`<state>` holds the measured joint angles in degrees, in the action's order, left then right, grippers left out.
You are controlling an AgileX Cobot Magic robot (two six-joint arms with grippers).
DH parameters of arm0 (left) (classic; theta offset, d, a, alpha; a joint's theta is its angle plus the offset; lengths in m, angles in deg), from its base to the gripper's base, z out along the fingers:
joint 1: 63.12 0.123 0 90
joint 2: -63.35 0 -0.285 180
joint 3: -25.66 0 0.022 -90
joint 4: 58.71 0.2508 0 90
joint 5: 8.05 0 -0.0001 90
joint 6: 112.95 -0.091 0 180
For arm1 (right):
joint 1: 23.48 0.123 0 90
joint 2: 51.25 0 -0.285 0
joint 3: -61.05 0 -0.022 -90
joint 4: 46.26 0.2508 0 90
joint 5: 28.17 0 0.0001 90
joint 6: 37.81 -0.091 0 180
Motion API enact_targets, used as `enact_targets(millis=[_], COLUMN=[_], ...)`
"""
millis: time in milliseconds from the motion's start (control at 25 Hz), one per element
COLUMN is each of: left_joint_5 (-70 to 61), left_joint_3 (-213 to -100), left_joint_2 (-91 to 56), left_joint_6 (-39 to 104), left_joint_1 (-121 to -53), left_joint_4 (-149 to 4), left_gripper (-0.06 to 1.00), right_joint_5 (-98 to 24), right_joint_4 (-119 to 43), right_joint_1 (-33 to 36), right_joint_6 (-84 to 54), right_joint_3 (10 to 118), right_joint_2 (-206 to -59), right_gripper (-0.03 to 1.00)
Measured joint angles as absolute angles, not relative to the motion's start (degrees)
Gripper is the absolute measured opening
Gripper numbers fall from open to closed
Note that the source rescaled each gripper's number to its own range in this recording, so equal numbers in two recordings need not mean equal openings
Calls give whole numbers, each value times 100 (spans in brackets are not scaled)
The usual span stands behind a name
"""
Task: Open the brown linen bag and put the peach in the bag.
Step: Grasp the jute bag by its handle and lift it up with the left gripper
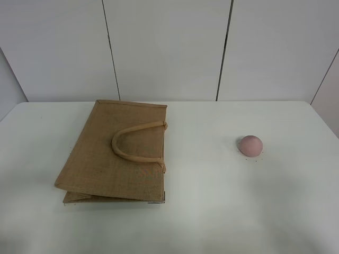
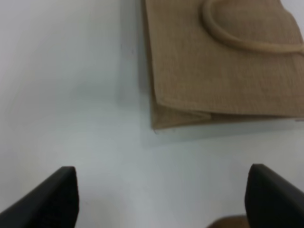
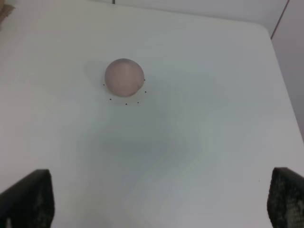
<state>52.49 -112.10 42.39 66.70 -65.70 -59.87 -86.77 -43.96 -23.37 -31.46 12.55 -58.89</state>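
Note:
The brown linen bag (image 1: pixel 117 152) lies flat and folded shut on the white table (image 1: pixel 201 211), left of centre, with a beige loop handle (image 1: pixel 139 144) on top. The left wrist view shows its near corner (image 2: pixel 223 71). The peach (image 1: pixel 250 145) sits alone on the table to the right, well apart from the bag; it also shows in the right wrist view (image 3: pixel 124 77). Neither gripper shows in the exterior high view. My left gripper (image 2: pixel 161 199) is open and empty above bare table short of the bag. My right gripper (image 3: pixel 161 204) is open and empty, short of the peach.
A white panelled wall (image 1: pixel 169 47) stands behind the table's back edge. Small dark specks (image 3: pixel 126 103) lie around the peach. The table's right edge (image 3: pixel 285 90) runs not far beyond the peach.

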Motion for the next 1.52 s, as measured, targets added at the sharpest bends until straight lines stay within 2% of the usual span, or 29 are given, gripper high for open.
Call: enact_targets(millis=[600, 880, 1000, 1320, 1520], left_joint_5=[5151, 5149, 5149, 4909, 4910], left_joint_3=[-13902, -15368, -15759, -16392, -16928], left_joint_2=[-1590, -3473, -3954, -4937, -5644], left_joint_6=[6555, 6764, 6974, 7527, 7794], left_joint_1=[-6570, -6643, -6944, -8310, -8491], left_joint_4=[-6062, -6048, -6043, -6075, -6077], left_gripper=[100, 100, 100, 100, 100], right_joint_5=[-8677, -8677, -8677, -8677, -8677], right_joint_4=[-4396, -4396, -4396, -4396, -4396], right_joint_1=[-2337, -2337, -2337, -2337, -2337], right_joint_6=[-3146, -3146, -3146, -3146, -3146], right_joint_3=[1255, 1255, 1255, 1255, 1255], right_joint_2=[-5889, -5889, -5889, -5889, -5889], right_gripper=[100, 100, 100, 100, 100])
